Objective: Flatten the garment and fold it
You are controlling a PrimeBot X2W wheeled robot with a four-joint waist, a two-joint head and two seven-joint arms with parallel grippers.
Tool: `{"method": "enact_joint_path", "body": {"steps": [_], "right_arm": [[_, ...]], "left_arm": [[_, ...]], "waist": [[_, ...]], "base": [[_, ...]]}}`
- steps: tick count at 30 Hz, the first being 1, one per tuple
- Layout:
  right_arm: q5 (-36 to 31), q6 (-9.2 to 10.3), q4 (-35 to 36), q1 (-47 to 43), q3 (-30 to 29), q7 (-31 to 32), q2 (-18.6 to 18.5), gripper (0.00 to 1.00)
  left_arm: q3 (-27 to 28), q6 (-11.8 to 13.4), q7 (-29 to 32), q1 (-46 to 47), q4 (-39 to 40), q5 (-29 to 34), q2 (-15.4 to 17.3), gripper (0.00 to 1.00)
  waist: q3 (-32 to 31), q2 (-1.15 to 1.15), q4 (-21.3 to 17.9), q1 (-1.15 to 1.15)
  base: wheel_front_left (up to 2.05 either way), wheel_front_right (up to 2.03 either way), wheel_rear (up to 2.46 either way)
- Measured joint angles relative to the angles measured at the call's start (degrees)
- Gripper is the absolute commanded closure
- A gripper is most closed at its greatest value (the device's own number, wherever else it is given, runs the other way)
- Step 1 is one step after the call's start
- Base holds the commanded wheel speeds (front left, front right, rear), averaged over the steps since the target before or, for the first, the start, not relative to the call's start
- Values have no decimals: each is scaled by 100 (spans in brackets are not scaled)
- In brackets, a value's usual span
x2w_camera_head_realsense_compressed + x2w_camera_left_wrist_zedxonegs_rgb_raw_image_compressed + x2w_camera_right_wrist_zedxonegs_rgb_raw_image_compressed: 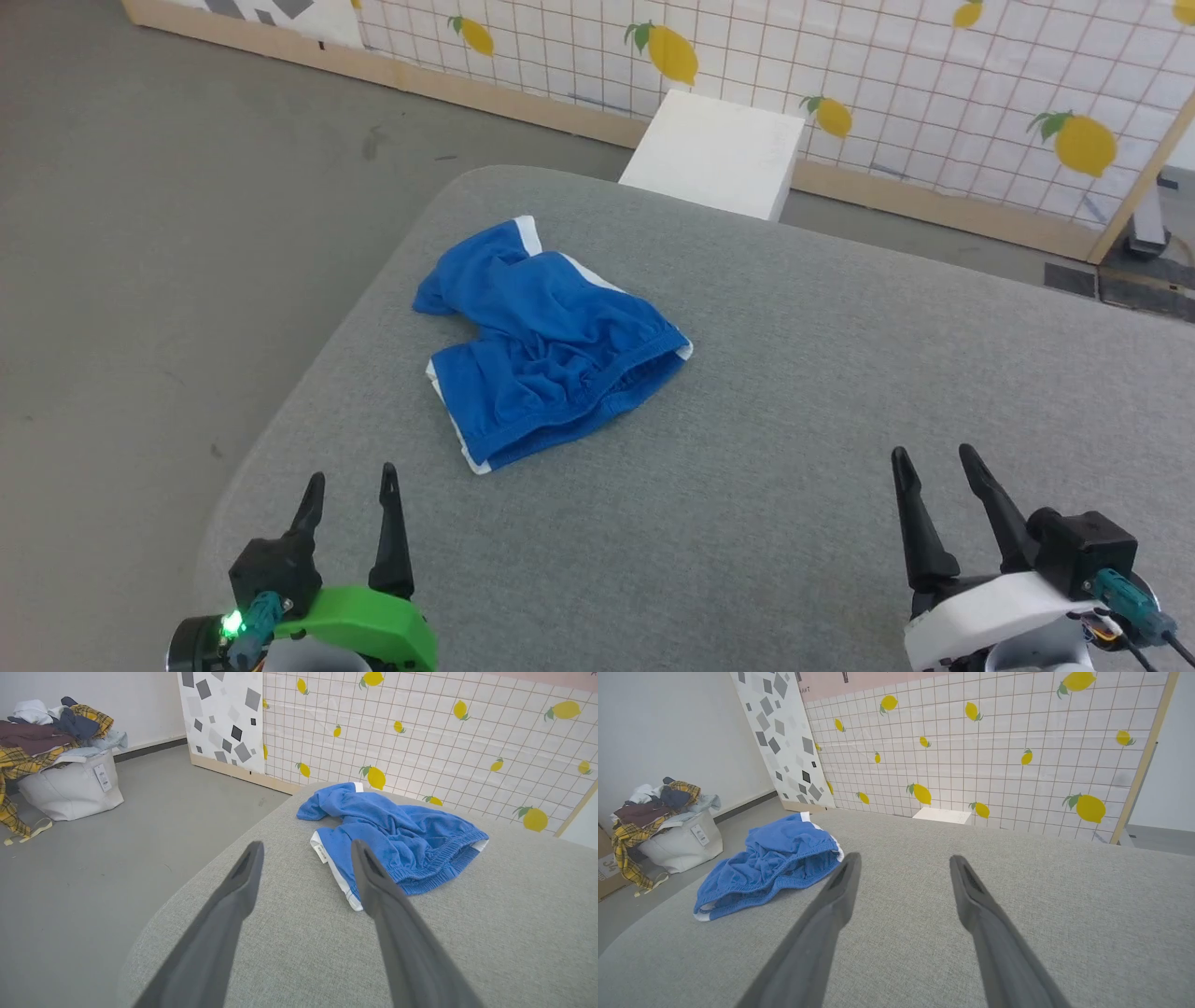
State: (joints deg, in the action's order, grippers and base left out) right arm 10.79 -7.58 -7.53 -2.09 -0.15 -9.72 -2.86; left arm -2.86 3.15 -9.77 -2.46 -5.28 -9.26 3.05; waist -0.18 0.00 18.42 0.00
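Observation:
The garment (546, 341) is a pair of bright blue shorts with white trim, lying crumpled on the grey padded table (794, 448), left of its middle. Its gathered waistband faces the near right, and one leg is bunched toward the far left. In the left wrist view the garment (397, 835) lies just beyond the fingertips, with a small white label at its near edge. My left gripper (350, 483) is open at the near left, short of the garment. My right gripper (936, 459) is open at the near right, well apart from the garment (773, 870).
A white block (714, 154) stands beyond the table's far edge, before a lemon-patterned tiled panel (840, 56). A white laundry bag heaped with clothes (60, 765) sits on the grey floor to the left. The table's rounded left edge is near the left gripper.

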Motion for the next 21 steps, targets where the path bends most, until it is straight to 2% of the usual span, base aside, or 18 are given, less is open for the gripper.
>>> {"method": "enact_joint_path", "body": {"steps": [21], "right_arm": [[241, 0, -245, -29, 5, -276, 0, 0]], "left_arm": [[-91, 92, -276, -103, -149, -245, 0, 0]], "waist": [[-16, 0, 381, 0]], "base": [[0, 0, 0]]}}
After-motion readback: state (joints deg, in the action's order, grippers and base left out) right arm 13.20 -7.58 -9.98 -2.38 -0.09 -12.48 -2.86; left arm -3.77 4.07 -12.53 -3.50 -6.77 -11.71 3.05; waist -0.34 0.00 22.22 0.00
